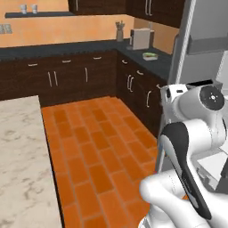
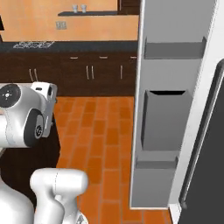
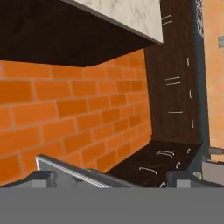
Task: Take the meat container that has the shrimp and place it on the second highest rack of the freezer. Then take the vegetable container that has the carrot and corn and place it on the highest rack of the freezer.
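The freezer stands with its door (image 2: 175,87) swung open, showing dark grey door bins (image 2: 164,120) and a long bar handle (image 2: 205,131). In the left base view the door's edge (image 1: 187,44) rises just behind my arm. Its racks are out of view. On the far dark counter lies a shallow tray (image 1: 150,56) with something yellow-green in it, too small to identify. The meat container with the shrimp is out of view. My gripper (image 3: 112,178) is open, nothing between its fingertips (image 3: 42,177), and it faces the orange floor and dark cabinets.
A marble-topped island (image 1: 22,160) fills the left side. Dark cabinets (image 1: 67,78) under a dark counter line the back and right walls. A white box (image 1: 141,38) and a utensil holder (image 1: 119,32) stand on the counter. Orange tiled floor (image 1: 98,151) lies open between.
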